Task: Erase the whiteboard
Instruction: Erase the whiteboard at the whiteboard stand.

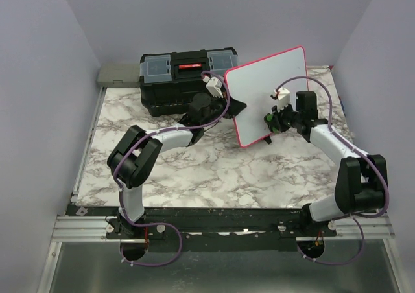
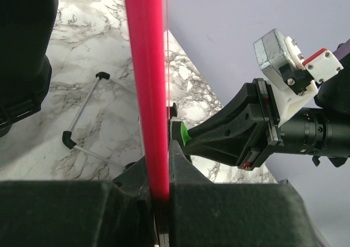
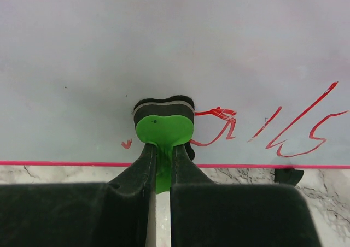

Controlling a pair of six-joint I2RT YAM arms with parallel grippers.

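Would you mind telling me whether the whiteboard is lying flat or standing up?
Standing up, somewhat tilted: the whiteboard faces the right arm, its pink rim clamped between the left fingers.

The flat rectangular whiteboard [image 1: 256, 92] is white with a thin pink-red rim, and its lower part carries red handwriting [image 3: 221, 114]. The small plastic eraser [image 3: 164, 128] is bright green with a black felt edge. The rectangular plastic toolbox [image 1: 170, 92] is black with a red label. The table top [image 1: 207, 173] has a white marble pattern with grey-brown veins. The walls [image 1: 214, 14] are pale lilac.
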